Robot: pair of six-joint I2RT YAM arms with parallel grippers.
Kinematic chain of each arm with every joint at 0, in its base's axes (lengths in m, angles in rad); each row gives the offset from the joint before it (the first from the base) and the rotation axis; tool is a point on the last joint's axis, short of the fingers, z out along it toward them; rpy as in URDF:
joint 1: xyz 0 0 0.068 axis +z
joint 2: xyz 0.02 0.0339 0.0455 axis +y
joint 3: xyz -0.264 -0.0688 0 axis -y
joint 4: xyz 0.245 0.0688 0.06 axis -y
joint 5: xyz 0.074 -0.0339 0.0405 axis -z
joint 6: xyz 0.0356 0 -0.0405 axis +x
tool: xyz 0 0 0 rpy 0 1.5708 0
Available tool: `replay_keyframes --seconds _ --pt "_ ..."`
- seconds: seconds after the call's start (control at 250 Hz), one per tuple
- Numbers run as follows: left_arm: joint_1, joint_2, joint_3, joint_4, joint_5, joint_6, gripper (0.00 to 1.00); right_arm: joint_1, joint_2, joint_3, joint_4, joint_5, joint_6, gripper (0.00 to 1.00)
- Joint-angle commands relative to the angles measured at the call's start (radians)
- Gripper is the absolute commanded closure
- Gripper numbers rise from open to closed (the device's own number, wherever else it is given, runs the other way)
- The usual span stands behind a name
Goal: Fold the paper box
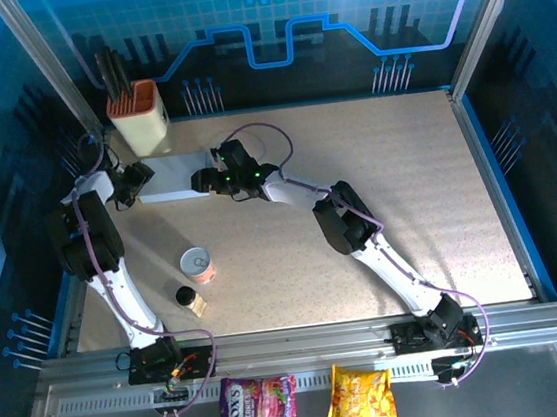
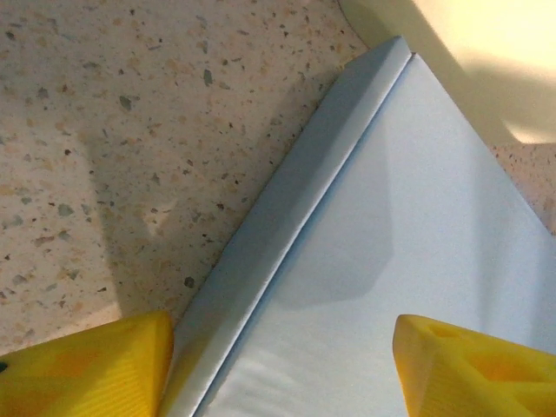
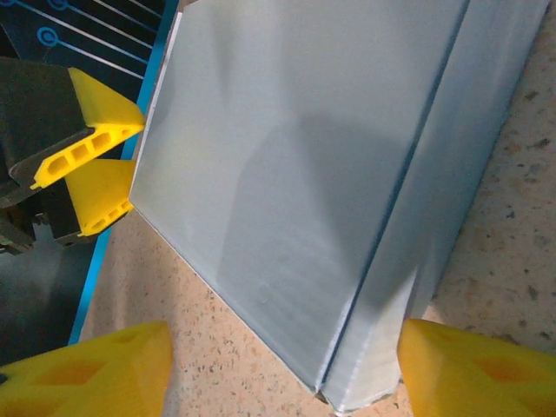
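The box (image 1: 172, 176) lies flat at the far left of the bench (image 1: 409, 204), just beside the holder (image 1: 139, 114). The left tool (image 1: 139, 182) sits at its left end, jaws spread and gripping nothing, a folded edge running between its fingers (image 2: 87, 369). The right tool (image 1: 207, 179) is at the opposite end, released too, straddling a corner.

So the box (image 3: 295, 174) lay on the speckled table (image 3: 512, 217), one corner between the right gripper's (image 3: 282, 373) wide-apart fingers (image 3: 87, 369), left gripper (image 3: 122, 162) at its far edge.
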Motion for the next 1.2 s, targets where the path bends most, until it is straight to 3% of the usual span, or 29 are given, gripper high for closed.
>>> replay_keyframes --seconds 0.0,0.076,0.112,0.212,0.44,0.667,0.963,1.199 --pt "0.0 -0.007 0.025 -0.09 0.074 -0.007 0.25 0.054 -0.045 -0.049 -0.073 -0.029 -0.05 0.21" --pt "0.013 -0.035 0.015 -0.099 0.055 -0.007 0.17 0.047 -0.087 -0.078 -0.109 -0.003 -0.096 0.11" --pt "0.019 -0.05 0.009 -0.1 0.052 -0.008 0.13 0.044 -0.107 -0.096 -0.117 0.001 -0.11 0.0" --pt "0.023 -0.099 0.001 -0.118 0.038 -0.008 0.0 0.035 -0.17 -0.162 -0.125 0.004 -0.14 0.01" --pt "0.016 -0.261 -0.104 -0.066 0.041 -0.034 0.0 0.001 -0.372 -0.452 -0.081 0.037 -0.215 0.01" --pt "-0.066 -0.439 -0.267 0.0 -0.016 -0.005 0.0 -0.076 -0.636 -0.791 -0.067 0.102 -0.325 0.01" --pt "-0.202 -0.658 -0.594 0.232 -0.159 0.087 0.0 -0.233 -0.947 -1.088 -0.206 0.342 -0.534 0.01" --pt "-0.264 -0.714 -0.769 0.381 -0.252 0.155 0.0 -0.377 -1.129 -1.23 -0.297 0.556 -0.74 0.01"
